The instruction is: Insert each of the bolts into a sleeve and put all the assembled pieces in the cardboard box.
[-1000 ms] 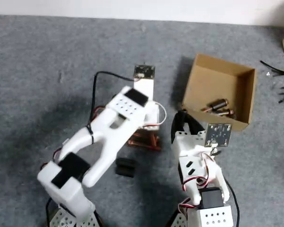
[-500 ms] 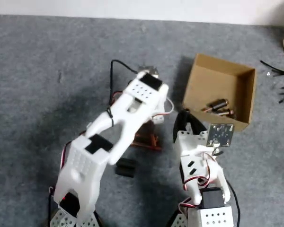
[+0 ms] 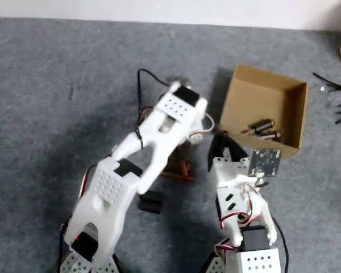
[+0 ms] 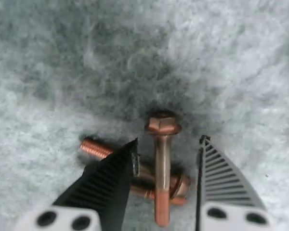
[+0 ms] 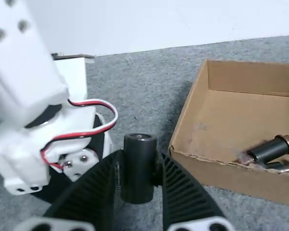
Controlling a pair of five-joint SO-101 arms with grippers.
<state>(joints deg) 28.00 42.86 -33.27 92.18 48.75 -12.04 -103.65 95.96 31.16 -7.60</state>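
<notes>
Between the spread jaws of the left gripper (image 4: 168, 141), lower centre, lies a copper hex-head bolt (image 4: 162, 173), largely covered from above by the left arm (image 3: 153, 136); the right gripper (image 5: 138, 161) clamps a black cylindrical sleeve (image 5: 139, 144).

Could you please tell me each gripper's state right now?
Left gripper: open, straddling a copper bolt.
Right gripper: shut on a black sleeve.

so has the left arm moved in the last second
Yes. In the high view the left arm has stretched out away from its base and swung toward the cardboard box, so its wrist now sits closer to it.
</notes>
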